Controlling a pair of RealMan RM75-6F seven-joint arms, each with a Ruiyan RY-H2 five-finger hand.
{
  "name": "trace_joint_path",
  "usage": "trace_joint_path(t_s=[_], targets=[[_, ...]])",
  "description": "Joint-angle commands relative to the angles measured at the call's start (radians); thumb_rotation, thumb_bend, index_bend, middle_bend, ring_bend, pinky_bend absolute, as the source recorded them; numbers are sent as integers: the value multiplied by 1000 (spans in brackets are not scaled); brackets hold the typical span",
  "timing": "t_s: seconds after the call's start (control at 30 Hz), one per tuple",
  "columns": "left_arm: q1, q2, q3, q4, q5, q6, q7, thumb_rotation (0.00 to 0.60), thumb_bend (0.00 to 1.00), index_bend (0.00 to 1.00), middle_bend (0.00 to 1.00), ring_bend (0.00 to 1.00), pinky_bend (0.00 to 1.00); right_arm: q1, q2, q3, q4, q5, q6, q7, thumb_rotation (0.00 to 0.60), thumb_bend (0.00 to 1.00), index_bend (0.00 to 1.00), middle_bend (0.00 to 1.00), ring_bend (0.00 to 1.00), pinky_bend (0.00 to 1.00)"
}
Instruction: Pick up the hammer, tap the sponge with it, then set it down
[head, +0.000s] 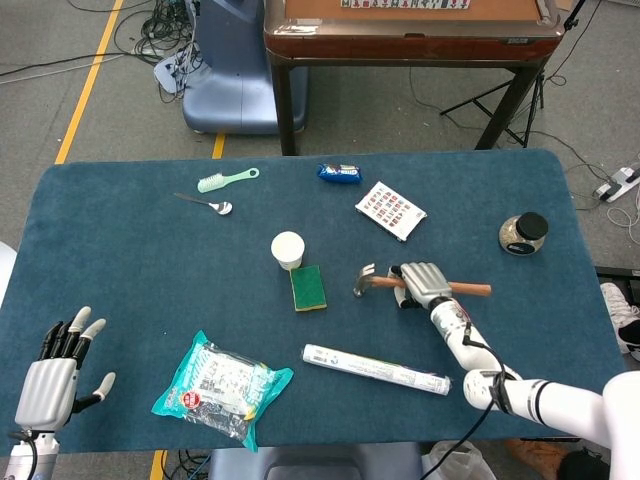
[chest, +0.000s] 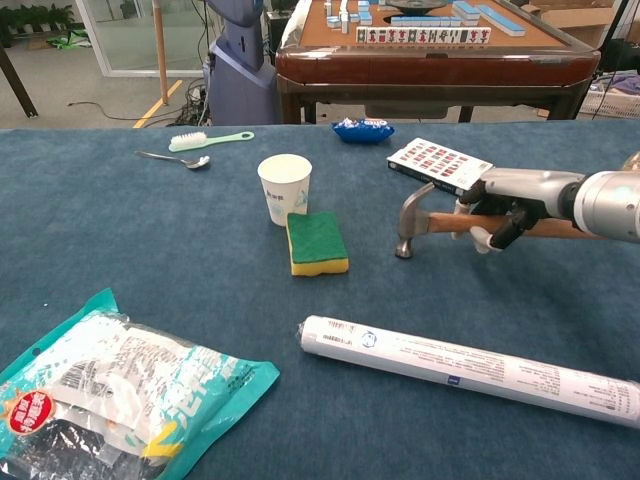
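My right hand (head: 420, 281) (chest: 508, 205) grips the wooden handle of the hammer (head: 366, 281) (chest: 412, 217) close behind its steel head. The hammer is lifted off the cloth, its handle level, its head pointing down and to the left. The green and yellow sponge (head: 308, 287) (chest: 317, 242) lies flat a short way left of the hammer head, untouched. My left hand (head: 52, 369) hovers at the table's near left corner with fingers spread and nothing in it; only the head view shows it.
A white paper cup (head: 288, 249) (chest: 285, 188) stands just behind the sponge. A long white tube (head: 376, 369) (chest: 470, 369) lies in front of the hammer. A card pack (head: 390, 211), a jar (head: 523, 233), a snack bag (head: 220, 387), a spoon (head: 207, 204) and a brush (head: 227, 179) lie around.
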Motion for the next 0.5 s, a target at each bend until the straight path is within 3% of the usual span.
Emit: trace_joint_path(t_s=[0.03, 0.5], targets=[[0, 0, 0, -1, 0, 0, 0, 600, 245, 135, 18, 29, 0, -10, 10, 6, -8, -27, 7, 22, 600, 875, 572, 640, 424, 253], [5, 3, -2, 0, -7, 7, -3, 600, 245, 136, 18, 29, 0, -20, 84, 25, -79, -124, -7, 92, 600, 977, 653, 707, 515, 342]])
